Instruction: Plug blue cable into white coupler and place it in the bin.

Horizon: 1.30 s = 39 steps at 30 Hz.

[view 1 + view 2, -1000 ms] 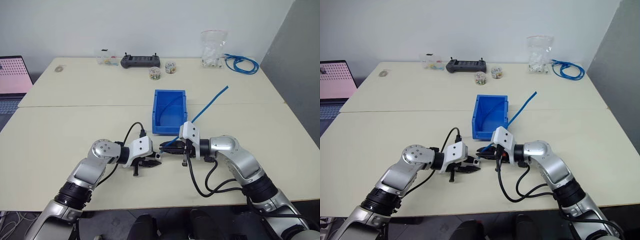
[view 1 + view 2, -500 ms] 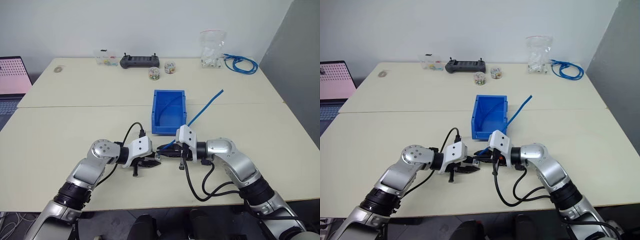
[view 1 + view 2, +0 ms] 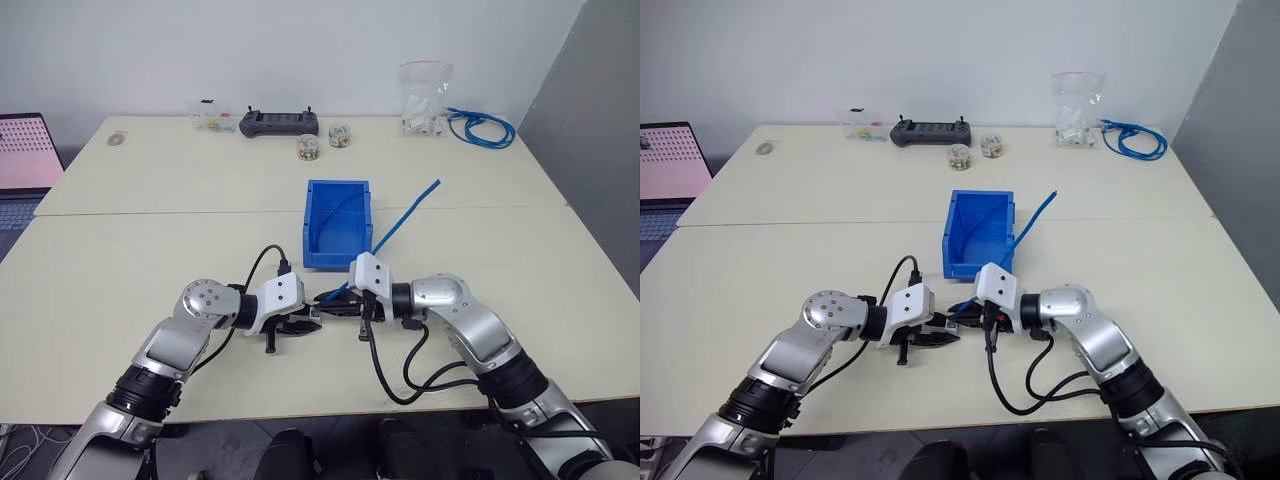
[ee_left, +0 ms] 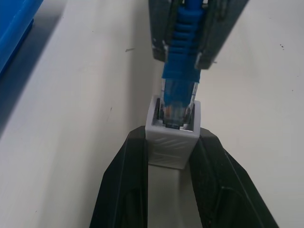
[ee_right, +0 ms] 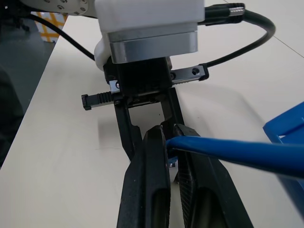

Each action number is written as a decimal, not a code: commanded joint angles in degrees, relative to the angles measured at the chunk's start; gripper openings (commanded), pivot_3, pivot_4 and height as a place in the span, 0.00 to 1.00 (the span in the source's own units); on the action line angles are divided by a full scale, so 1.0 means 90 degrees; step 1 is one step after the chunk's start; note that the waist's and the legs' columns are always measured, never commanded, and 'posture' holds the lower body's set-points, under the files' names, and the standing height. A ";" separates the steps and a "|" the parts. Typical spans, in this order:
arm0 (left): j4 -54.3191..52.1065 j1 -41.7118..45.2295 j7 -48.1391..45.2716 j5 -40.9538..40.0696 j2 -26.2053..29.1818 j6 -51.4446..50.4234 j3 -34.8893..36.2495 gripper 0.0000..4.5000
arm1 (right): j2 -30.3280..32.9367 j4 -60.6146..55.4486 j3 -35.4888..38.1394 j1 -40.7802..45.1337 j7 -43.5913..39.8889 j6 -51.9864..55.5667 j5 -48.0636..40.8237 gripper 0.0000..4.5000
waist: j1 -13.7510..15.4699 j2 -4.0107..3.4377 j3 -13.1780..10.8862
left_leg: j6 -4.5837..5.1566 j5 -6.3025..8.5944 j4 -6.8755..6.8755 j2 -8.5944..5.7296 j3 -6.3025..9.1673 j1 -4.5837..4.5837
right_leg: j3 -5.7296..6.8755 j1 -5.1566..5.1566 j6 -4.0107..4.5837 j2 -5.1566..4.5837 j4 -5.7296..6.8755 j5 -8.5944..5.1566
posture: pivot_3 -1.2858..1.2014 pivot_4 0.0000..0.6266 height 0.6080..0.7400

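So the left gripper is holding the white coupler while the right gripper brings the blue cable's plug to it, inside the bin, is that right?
Not inside the bin: the left eye view shows both grippers meeting over the table in front of it. The left gripper holds the white coupler; the right gripper holds the blue cable.

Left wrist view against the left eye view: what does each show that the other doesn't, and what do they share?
The left wrist view alone shows the blue cable's clear plug partly entered in the white coupler's socket. The left eye view alone shows the cable's free end slanting up beside the bin, plus the controller and coiled cable at the table's far edge. Both show the left gripper shut on the coupler and the right gripper shut on the blue cable.
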<state>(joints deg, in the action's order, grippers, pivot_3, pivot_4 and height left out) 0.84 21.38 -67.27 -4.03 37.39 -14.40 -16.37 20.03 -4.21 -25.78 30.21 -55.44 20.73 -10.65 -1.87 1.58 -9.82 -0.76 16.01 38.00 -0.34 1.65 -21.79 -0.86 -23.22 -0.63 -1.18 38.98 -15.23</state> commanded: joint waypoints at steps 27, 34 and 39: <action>-0.0120 -0.0515 0.0046 -0.0166 0.0306 -0.0253 0.0140 0.18 | -0.0654 0.0666 0.0405 0.0493 0.0067 0.0916 0.0028 0.00 | -0.0063 -0.0030 0.0121 | 0.0016 0.0012 -0.0039 0.0006 0.0008 0.0125 | -0.0005 0.0108 0.0006 0.0009 -0.0008 -0.0039 | 0.52 0.24 1.00; -0.1269 -0.0911 0.0769 -0.1037 0.0364 -0.1423 0.1440 0.46 | -0.0559 -0.0662 0.1143 0.0495 0.0546 0.2110 -0.0644 0.00 | -0.0002 -0.0040 0.0068 | 0.0014 0.0013 -0.0029 0.0003 0.0032 0.0062 | 0.0012 0.0059 0.0028 0.0002 -0.0007 -0.0026 | 0.52 0.24 1.00; -0.2380 -0.1323 0.1144 -0.1497 0.0676 -0.2273 0.2157 0.71 | -0.0340 -0.1151 0.1566 0.0629 0.0704 0.2688 -0.1037 0.00 | 0.0013 -0.0042 0.0065 | 0.0010 0.0013 -0.0009 0.0001 0.0055 -0.0021 | 0.0031 -0.0010 0.0026 0.0001 -0.0003 -0.0022 | 0.52 0.24 1.00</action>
<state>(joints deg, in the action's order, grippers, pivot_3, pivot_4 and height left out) -15.47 10.50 -58.36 -15.40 42.28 -32.26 0.39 16.22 -11.31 -14.52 34.26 -49.61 43.29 -17.41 -1.75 1.20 -9.24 -0.67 16.13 37.90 -0.33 2.16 -21.98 -0.58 -23.31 -0.40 -1.17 38.96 -15.42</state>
